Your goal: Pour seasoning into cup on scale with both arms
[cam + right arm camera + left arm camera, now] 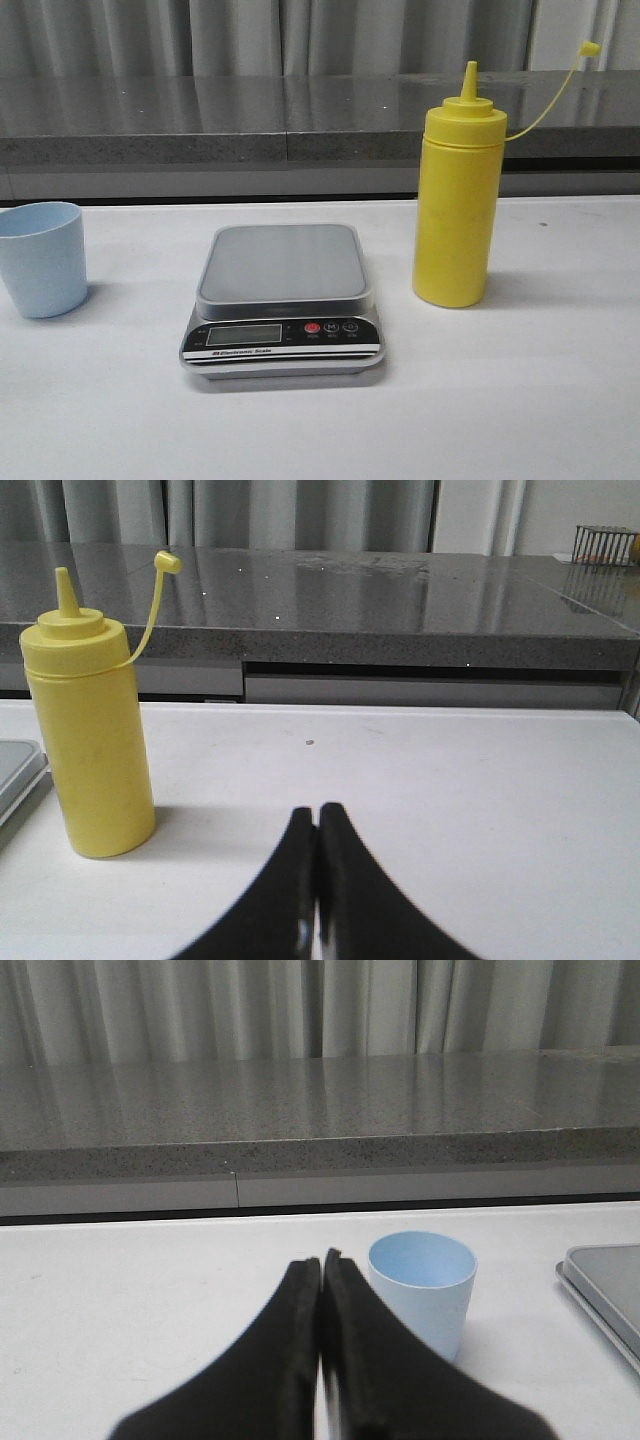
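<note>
Both end effectors, left [321, 1270] and right [317, 820], sit pinched closed, empty; seasoning [458, 205] looks squeezable, grip mid-body; cup [40, 258] light, tippy.

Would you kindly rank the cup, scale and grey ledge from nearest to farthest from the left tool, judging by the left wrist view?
From the left tool:
1. Cup, just beside its tips.
2. Scale, beyond the cup, at the edge of view.
3. Grey ledge, behind the table.

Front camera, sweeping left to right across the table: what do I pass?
Small pale blue plastic cup → flat grey digital kitchen scale → tall yellow plastic squeeze bottle, its tethered cap farthest right.
</note>
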Controlling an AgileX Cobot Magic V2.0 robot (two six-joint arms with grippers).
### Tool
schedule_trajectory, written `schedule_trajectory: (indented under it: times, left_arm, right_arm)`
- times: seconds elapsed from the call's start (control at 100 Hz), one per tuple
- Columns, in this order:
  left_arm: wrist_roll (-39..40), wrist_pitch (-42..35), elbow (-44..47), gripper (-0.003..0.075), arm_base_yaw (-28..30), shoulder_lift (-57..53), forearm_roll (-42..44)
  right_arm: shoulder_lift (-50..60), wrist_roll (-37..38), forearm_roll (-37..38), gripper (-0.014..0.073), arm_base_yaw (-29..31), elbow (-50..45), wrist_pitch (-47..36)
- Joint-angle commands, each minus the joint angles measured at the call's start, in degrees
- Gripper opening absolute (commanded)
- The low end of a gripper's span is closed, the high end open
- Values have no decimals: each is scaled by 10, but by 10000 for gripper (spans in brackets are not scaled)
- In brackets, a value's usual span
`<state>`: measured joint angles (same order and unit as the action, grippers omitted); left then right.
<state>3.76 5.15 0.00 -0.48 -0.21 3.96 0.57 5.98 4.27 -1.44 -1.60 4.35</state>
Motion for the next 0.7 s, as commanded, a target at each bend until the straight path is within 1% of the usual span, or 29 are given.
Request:
schedule_trajectory:
  times: [0.0,0.25,0.36,0.5,0.58,0.69]
  left_arm:
    - [5,-45,24,-20,1,-17,-2]
    - [5,-45,18,-20,1,-17,-2]
    - [5,-30,-11,-20,1,-11,-2]
    - [5,47,-90,-20,1,33,-2]
    - [5,101,-144,-20,1,85,-2]
    - [5,155,-227,-20,1,167,-2]
  right_arm:
    - [11,0,6,-66,3,12,-47]
    - [11,0,6,-66,3,12,-47]
    - [11,0,6,-66,3,12,-47]
    - [11,0,6,-66,3,12,-47]
    - [11,0,6,-66,3,12,-47]
    - [11,0,6,-66,3,12,-47]
